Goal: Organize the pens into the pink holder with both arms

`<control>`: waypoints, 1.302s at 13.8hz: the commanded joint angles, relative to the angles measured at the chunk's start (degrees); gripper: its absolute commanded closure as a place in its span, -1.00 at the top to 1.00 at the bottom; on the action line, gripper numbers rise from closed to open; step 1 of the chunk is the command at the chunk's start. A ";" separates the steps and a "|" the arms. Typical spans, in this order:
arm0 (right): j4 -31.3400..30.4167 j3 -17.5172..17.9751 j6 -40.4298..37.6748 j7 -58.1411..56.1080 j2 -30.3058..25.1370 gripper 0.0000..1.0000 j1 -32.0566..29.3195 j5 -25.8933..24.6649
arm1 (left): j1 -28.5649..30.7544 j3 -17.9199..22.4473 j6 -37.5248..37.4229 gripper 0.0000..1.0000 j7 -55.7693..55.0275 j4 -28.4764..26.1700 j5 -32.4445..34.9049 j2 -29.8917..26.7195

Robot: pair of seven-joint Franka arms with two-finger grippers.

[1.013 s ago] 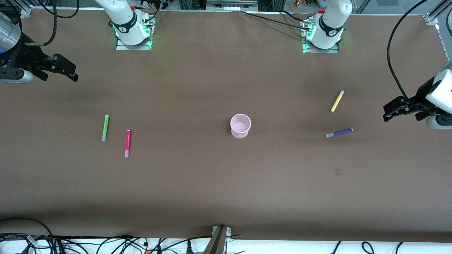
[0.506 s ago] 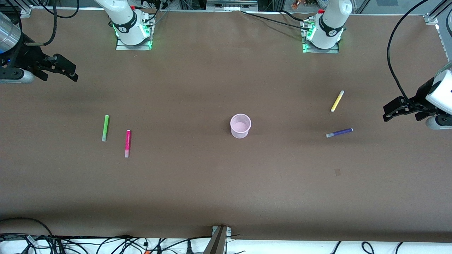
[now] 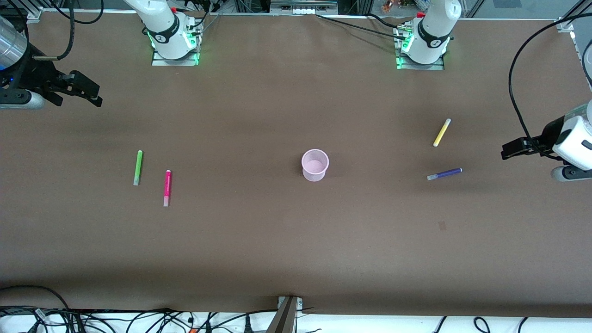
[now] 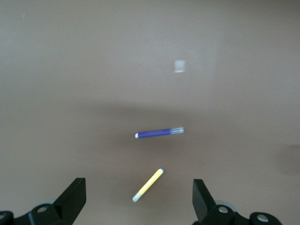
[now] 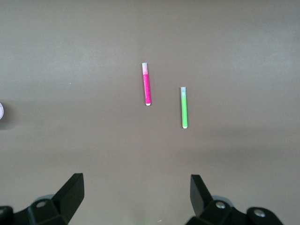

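Observation:
The pink holder [image 3: 315, 164] stands upright mid-table. The green pen [image 3: 138, 167] and magenta pen [image 3: 167, 188] lie flat toward the right arm's end. They also show in the right wrist view as the green pen [image 5: 183, 107] and magenta pen [image 5: 146, 84]. The yellow pen [image 3: 441, 132] and purple pen [image 3: 444, 174] lie toward the left arm's end. My left gripper [image 3: 508, 151] hangs open and empty over the table's end, with the yellow pen [image 4: 147, 184] and purple pen [image 4: 159, 133] in its view. My right gripper [image 3: 96, 95] waits open and empty over its end.
A small grey patch [image 3: 442, 225] marks the brown table cover nearer the front camera than the purple pen. Cables and a metal bracket [image 3: 286, 314] lie along the table's near edge. The arm bases [image 3: 175, 41] stand at the back.
The left wrist has turned and shifted slightly, so its gripper shows narrower in the front view. The right arm, pens and holder have not moved.

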 commanded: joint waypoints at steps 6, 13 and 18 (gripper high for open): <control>-0.48 0.73 0.52 -0.43 -0.60 1.00 -0.96 0.37 | 4.55 -0.12 9.18 1.00 -24.51 -9.75 -5.04 2.86; -0.48 0.73 0.52 -0.43 -0.52 1.00 -1.05 0.37 | 4.46 -0.29 19.11 1.00 -61.36 -21.80 -5.04 1.90; -0.48 0.73 0.43 -0.43 -0.43 1.00 -1.05 0.37 | 3.76 -0.38 31.42 1.00 -75.26 -29.37 -4.43 1.81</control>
